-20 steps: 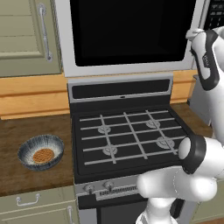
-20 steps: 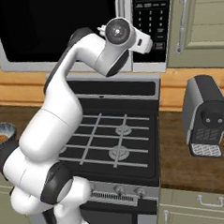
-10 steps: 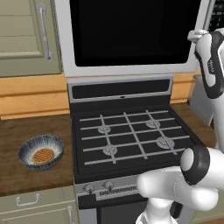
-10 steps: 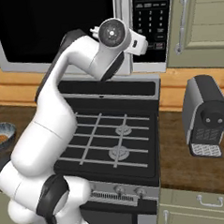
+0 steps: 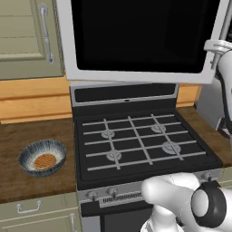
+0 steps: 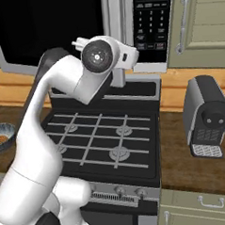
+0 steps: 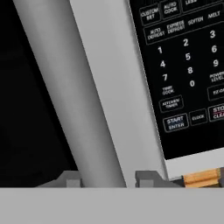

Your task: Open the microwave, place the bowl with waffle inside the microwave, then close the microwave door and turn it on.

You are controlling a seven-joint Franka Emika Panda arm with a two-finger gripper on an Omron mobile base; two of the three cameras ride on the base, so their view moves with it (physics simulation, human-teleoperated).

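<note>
The microwave [image 6: 151,22] hangs above the stove, its keypad [image 7: 188,65] on the right. Its microwave door [image 5: 136,36] stands partly swung out, the lower edge slanting. My gripper [image 7: 107,179] is shut on the door's vertical silver handle [image 7: 78,87], which passes between the two fingertips. The hand [image 6: 127,57] reaches the handle [image 6: 116,20] from the front, and it shows at the door's right edge [image 5: 216,46]. The blue-grey speckled bowl [image 5: 27,156] sits on the wooden counter left of the stove with the waffle [image 5: 44,161] inside. The bowl [image 6: 3,133] also appears at the left edge.
A black gas stove [image 5: 136,140] lies below the microwave. A dark-and-silver appliance [image 6: 206,115] stands on the counter right of the stove. Beige cabinet doors [image 5: 27,36] [image 6: 203,24] flank the microwave. My white arm [image 6: 48,118] arches over the stove's left side.
The microwave door has swung outward, its right edge coming toward the base. My hand has moved back with the handle.
</note>
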